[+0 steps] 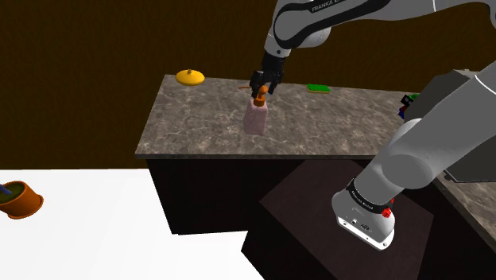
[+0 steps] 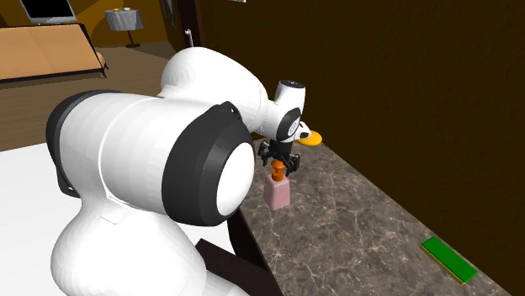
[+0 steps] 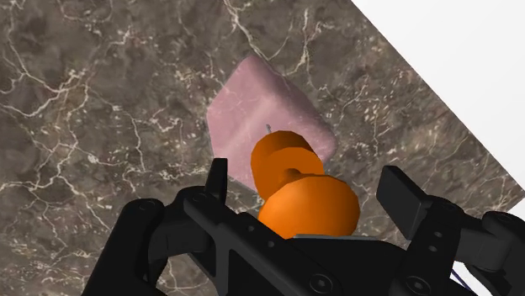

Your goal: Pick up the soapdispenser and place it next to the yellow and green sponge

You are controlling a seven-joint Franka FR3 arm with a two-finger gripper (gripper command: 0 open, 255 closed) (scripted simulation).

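One grasp pending on the soap dispenser (image 1: 256,118).
My jaws straddle its orange pump (image 3: 308,205), open and empty; next, I close.

The soap dispenser (image 1: 256,119) stands upright on the dark, veined countertop (image 1: 199,119). It is a squarish pale pink bottle with an orange pump on top. The sponge (image 2: 448,258) lies flat on the same counter, green with a yellow edge, well apart from the bottle.
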